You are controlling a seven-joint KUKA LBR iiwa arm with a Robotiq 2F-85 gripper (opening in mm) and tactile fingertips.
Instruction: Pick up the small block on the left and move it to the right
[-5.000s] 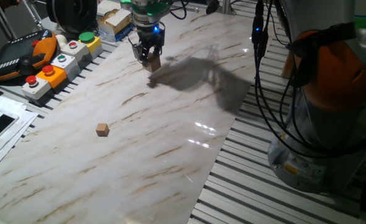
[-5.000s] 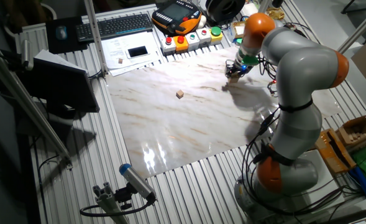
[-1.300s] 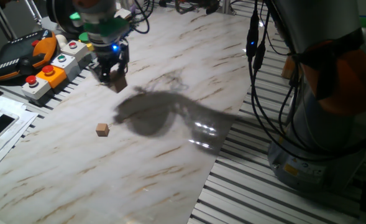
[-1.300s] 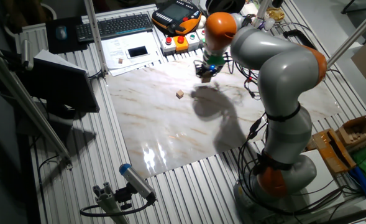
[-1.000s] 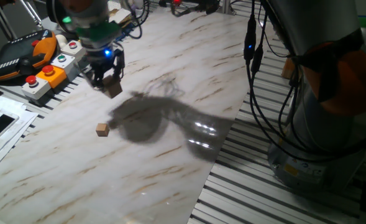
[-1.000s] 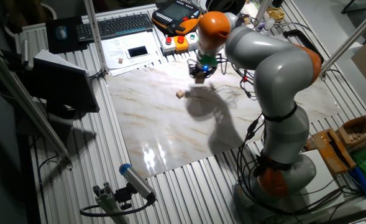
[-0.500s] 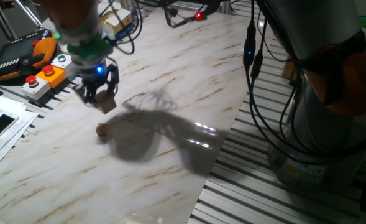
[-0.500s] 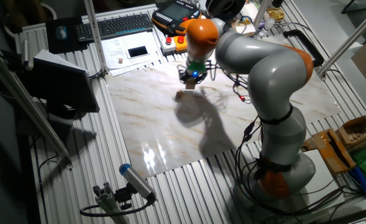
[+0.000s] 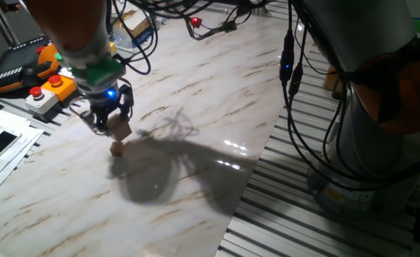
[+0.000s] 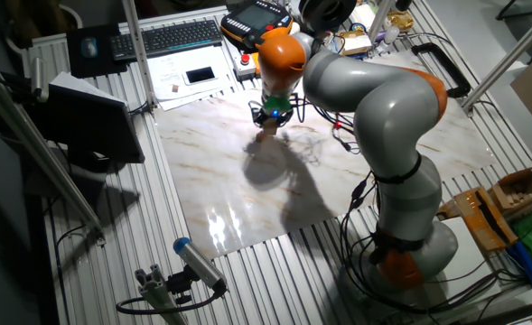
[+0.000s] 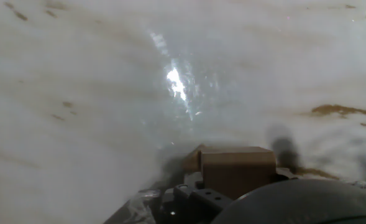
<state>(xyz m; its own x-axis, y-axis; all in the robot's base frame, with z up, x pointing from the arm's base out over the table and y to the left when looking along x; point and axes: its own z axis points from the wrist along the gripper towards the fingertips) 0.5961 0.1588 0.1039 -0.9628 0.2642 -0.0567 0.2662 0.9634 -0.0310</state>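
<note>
While the pincer (image 9: 114, 126) hangs low over the marble worktop (image 9: 195, 107), it's clamped on the pale block (image 9: 120, 130).
That block rides between the fingers, lifted clear of the surface, right above the tiny darker cube (image 9: 117, 148) on the worktop. From the hand camera the block (image 11: 235, 168) fills the lower frame, snug in the grip. Behind them sit the coloured button boxes (image 9: 53, 84).

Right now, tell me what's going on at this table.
The arm has its jaws shut on the pale block and holds it low over the marble table. A tinier orange-tan cube lies on the table just below the block. Whether the two touch is unclear.
</note>
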